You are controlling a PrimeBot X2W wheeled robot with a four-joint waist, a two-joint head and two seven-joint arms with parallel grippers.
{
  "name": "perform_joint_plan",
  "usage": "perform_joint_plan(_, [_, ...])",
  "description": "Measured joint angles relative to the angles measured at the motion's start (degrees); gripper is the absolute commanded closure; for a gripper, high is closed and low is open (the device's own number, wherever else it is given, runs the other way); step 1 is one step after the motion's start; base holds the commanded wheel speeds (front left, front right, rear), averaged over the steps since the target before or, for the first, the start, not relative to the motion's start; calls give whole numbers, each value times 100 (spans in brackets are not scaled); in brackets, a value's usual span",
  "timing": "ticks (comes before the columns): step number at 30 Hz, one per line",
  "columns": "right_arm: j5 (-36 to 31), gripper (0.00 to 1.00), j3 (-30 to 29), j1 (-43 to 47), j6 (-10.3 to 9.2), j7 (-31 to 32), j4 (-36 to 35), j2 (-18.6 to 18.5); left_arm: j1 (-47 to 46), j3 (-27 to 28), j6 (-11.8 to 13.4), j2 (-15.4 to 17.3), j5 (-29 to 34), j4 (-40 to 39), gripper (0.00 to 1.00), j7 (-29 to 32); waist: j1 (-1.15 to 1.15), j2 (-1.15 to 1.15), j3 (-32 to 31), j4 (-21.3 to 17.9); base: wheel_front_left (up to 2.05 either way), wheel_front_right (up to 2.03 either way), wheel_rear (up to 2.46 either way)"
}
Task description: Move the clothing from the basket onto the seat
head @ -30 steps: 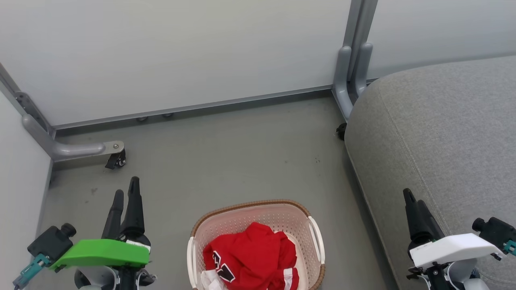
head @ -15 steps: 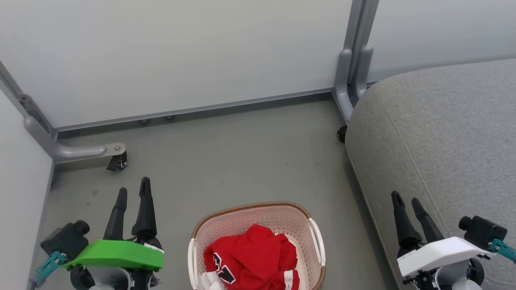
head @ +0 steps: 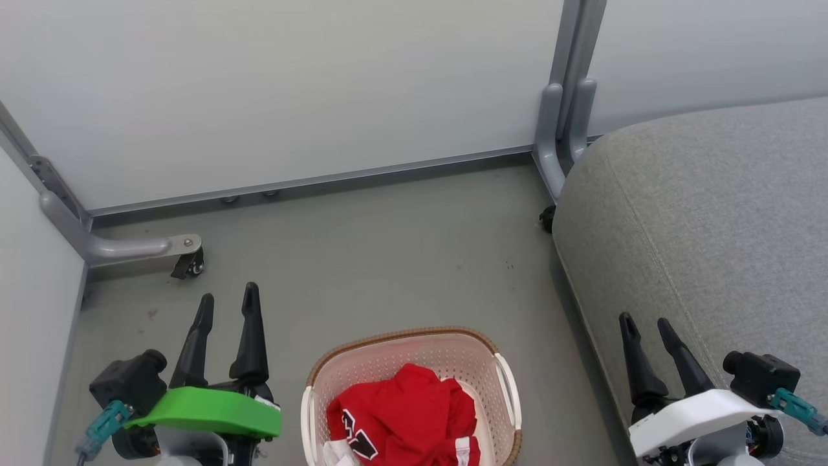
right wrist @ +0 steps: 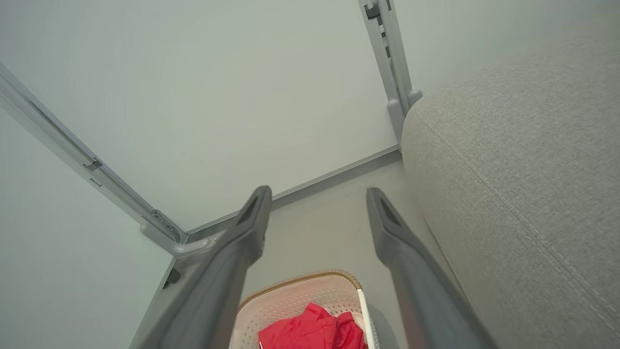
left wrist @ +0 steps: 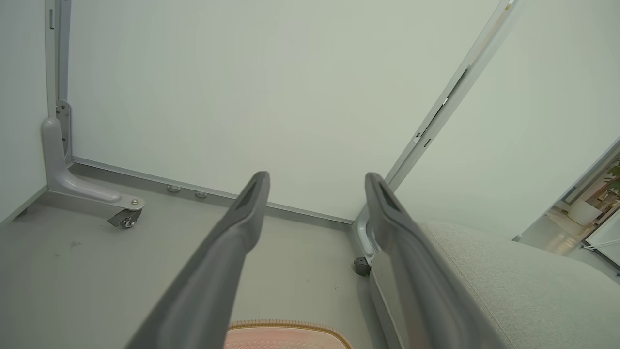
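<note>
Pale grey-white partition panels (head: 291, 84) stand ahead of both grippers, well beyond the fingertips. A smooth grey floor (head: 388, 246) runs from the panels back under both arms.

The seat (head: 711, 213), a large grey woven-fabric sofa cushion with rounded edges and a stitched seam, lies ahead of and to the right of the right gripper (head: 643, 320). That gripper's two long dark fingers show against the cushion's near left edge. They stand spread, with a plain gap between them and nothing in it.

The basket (head: 401, 335), a cream-white perforated plastic tub with a brown woven-look rim and white side handles, sits on the floor between the two grippers, apart from each and closer to the robot than their fingertips.

The clothing (head: 401, 414), a crumpled heap of red sports fabric with white trim and a black-and-white numeral, lies inside the basket.

The left gripper (head: 229, 292), under a green cover, is to the basket's left. Its fingers are parted too, and it grips nothing.

A small black caster wheel (head: 187, 264) on a grey metal foot sits just ahead of the left gripper's fingertips, a little to their left.
</note>
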Motion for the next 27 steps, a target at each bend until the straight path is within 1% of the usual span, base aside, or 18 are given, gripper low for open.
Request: perform_joint_plan(27, [-1384,0,196,31,2,-365,-171,-19,12,-253,36,12,1362,-156,0,-369,0,0,17,-44,0,0,0])
